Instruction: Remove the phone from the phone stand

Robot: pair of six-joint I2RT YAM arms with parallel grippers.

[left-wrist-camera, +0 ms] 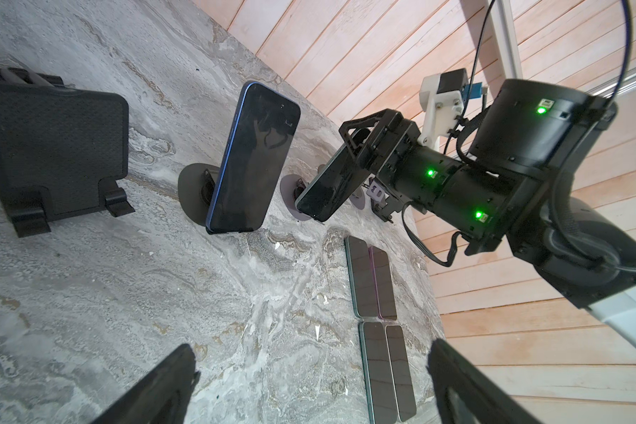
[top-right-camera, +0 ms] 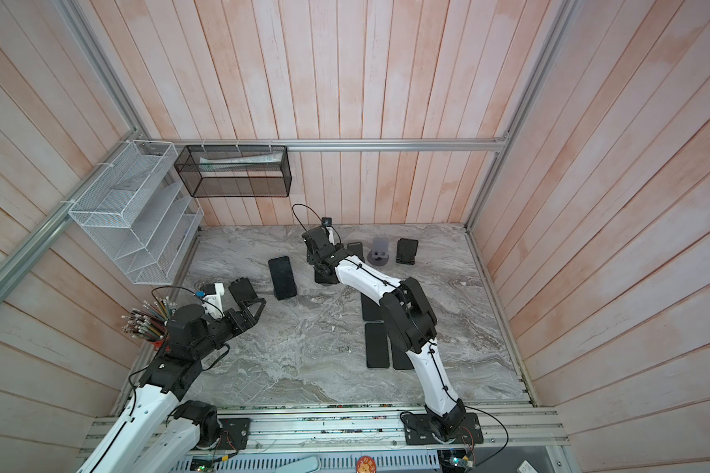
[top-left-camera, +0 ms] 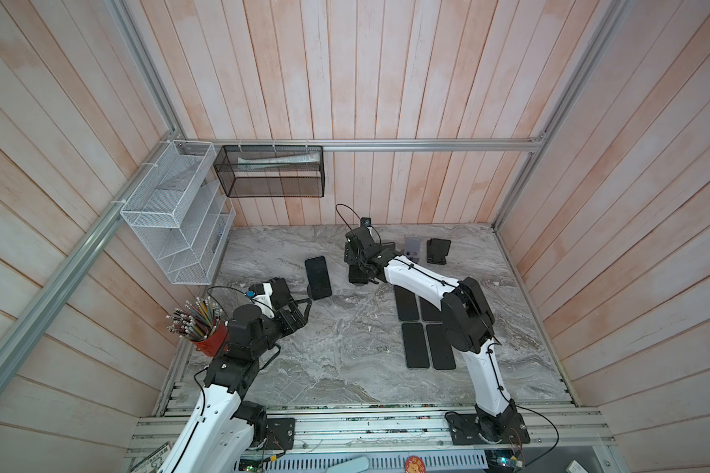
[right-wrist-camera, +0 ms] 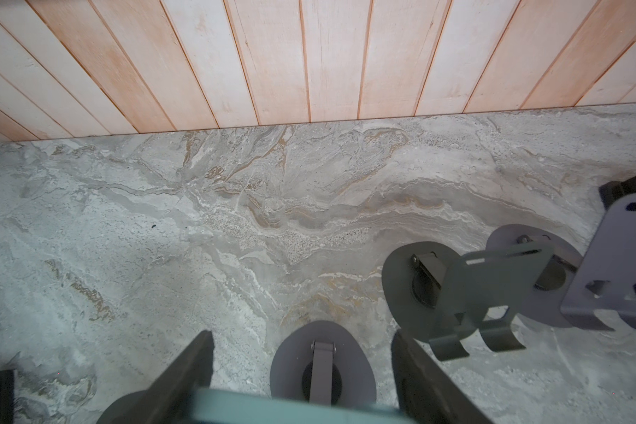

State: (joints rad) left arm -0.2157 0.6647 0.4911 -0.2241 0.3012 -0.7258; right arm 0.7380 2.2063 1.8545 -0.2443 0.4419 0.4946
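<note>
White arm links (top-left-camera: 417, 278), black joint housings (top-left-camera: 466, 319); green LEDs (left-wrist-camera: 430, 172); black cables (left-wrist-camera: 439, 262); black triangular jaws.

Light: bright, even, soft from above; the walls are pale in both top views.
Shadows: faint, under my arms on the table (top-left-camera: 345, 368).
Glare: dim reflections on the upright screen (left-wrist-camera: 254, 154).
Blur: low in my right wrist view, the phone (right-wrist-camera: 291, 407) and my right pincer (right-wrist-camera: 302, 336) are soft; the stands (right-wrist-camera: 474, 290) at right are smeared.
Distortion: planks bow toward the top-view edges.

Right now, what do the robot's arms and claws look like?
The left arm and right arm have white shells, chunky black joints and thin black cables. The left claw and right claw are black, each with two pointy fingers. Little green lights glow on the right arm.
</note>
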